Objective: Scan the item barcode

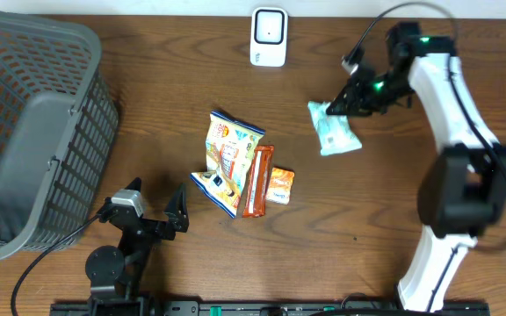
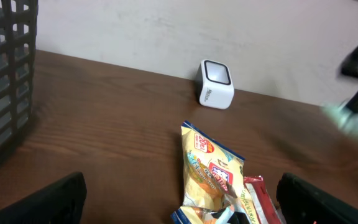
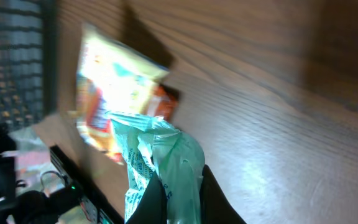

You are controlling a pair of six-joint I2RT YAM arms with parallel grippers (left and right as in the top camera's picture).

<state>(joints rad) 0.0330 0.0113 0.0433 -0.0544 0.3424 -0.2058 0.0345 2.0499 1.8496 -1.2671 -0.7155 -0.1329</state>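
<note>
- The green packet point(image 1: 334, 130) sits right of centre in the overhead view, below and to the right of the scanner point(image 1: 269, 37) and well apart from it.
- The right gripper point(image 1: 336, 105) is clamped on the packet's upper edge. In the right wrist view the crinkled packet fills the lower middle of the frame, pinched between the two dark fingers point(image 3: 154, 202).
- That wrist view is blurred. Pale print shows on the packet, but I cannot make out a barcode.
- I cannot tell whether the packet's lower edge touches the table point(image 1: 148, 105).
- The scanner is a small white box with a dark window, standing at the top centre of the overhead view against the table's far edge.
- Three more items lie in a cluster at the centre of the table: a yellow snack bag point(image 1: 227, 158), a red bar point(image 1: 257, 180) touching its right side, and a small orange pack point(image 1: 279, 184) just right of the bar.
- The left gripper point(image 1: 158, 200) is at the lower left of the overhead view, just left of the snack bag, with its fingers wide apart and holding nothing.
- In the left wrist view those fingers frame the lower corners, with the snack bag between them and the scanner beyond it.
- A grey basket point(image 1: 25, 132) fills the left side of the overhead view.
</note>
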